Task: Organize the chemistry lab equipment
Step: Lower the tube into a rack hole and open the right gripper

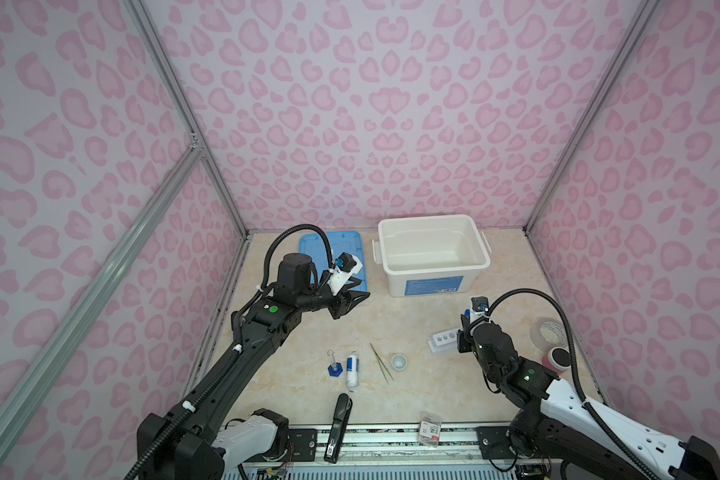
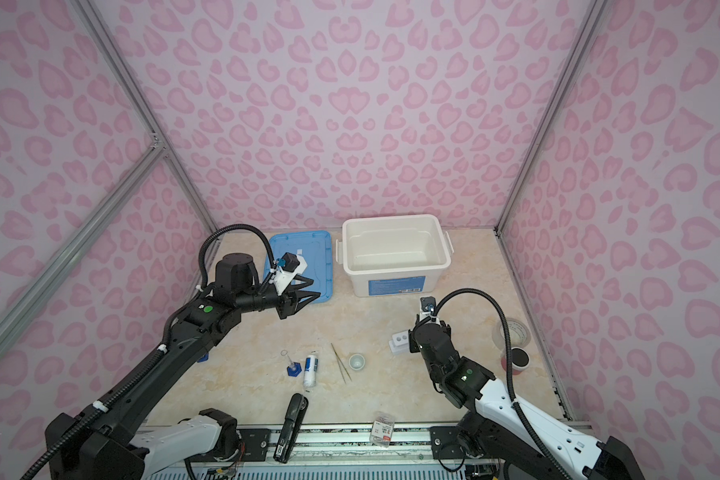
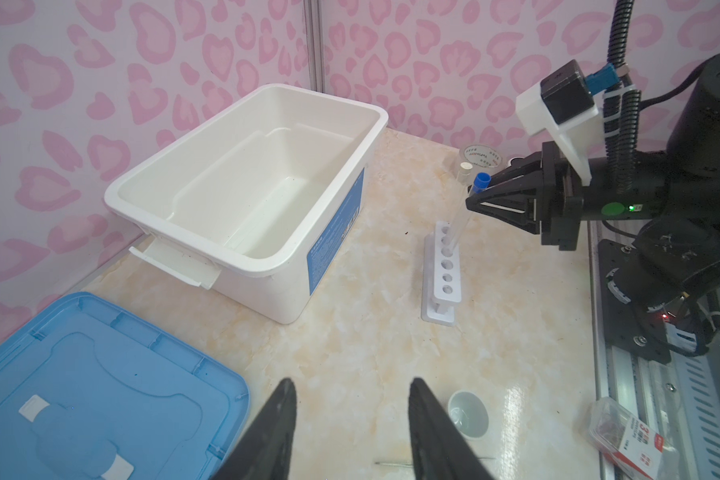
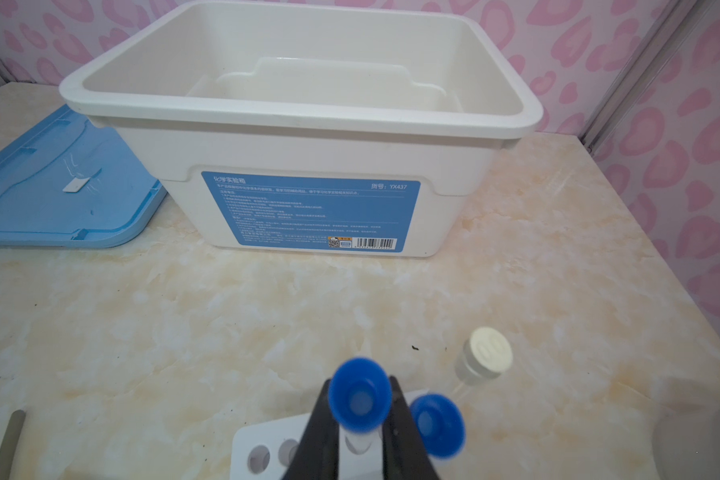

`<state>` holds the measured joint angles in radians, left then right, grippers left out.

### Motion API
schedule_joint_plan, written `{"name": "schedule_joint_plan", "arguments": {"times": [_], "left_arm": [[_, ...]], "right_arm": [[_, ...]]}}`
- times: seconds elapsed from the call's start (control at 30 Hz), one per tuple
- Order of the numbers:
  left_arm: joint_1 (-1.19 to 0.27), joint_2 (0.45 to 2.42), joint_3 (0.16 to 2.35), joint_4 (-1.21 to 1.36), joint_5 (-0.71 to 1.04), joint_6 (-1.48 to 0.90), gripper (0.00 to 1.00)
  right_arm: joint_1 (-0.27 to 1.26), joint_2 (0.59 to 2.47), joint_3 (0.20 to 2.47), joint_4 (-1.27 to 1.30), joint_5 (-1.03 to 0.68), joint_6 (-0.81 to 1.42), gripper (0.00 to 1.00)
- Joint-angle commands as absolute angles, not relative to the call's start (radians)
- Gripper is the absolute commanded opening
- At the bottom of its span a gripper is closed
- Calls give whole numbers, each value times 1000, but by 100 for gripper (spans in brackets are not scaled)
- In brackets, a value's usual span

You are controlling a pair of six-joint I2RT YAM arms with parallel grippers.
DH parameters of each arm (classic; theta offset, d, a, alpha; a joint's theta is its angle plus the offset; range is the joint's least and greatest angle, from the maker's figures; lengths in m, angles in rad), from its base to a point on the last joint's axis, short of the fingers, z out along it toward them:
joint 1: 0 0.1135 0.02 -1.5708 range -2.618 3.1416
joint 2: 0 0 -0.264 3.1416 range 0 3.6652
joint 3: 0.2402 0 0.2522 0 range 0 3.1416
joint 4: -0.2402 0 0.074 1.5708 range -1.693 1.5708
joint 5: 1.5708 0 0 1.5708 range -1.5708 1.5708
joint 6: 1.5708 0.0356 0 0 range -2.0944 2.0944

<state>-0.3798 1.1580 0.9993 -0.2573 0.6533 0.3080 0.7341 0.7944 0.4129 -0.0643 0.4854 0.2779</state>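
Note:
My right gripper (image 4: 360, 388) is shut on a clear tube with a blue cap (image 4: 360, 397), held upright over the six-hole white rack (image 4: 262, 446). A second blue-capped tube (image 4: 437, 424) and a white-capped tube (image 4: 485, 353) stand in the rack (image 3: 443, 270). My left gripper (image 3: 352, 382) hangs open and empty above the table beside the blue lid (image 1: 341, 257). Near the front of the table are the blue-based cylinder (image 1: 334, 365), the white blue-labelled bottle (image 1: 352, 370) lying down, the metal tweezers (image 1: 381, 361) and the tiny white cup (image 1: 398, 361).
An empty white bin (image 1: 431, 253) stands at the back. A black stapler (image 1: 337, 428) and a small packet (image 1: 430, 428) lie at the front edge. A tape roll and a red jar sit at the right, by the wall.

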Motion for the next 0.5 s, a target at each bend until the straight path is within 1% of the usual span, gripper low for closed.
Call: {"name": "schedule_joint_plan", "arguments": {"times": [0.0, 0.47], "left_arm": [[-379, 1161, 1002, -242, 657, 314, 47], [-380, 1169, 1002, -243, 653, 316, 46]], "right_arm": [[733, 797, 400, -26, 483, 294, 16], [720, 815, 374, 9, 469, 302, 18]]}}
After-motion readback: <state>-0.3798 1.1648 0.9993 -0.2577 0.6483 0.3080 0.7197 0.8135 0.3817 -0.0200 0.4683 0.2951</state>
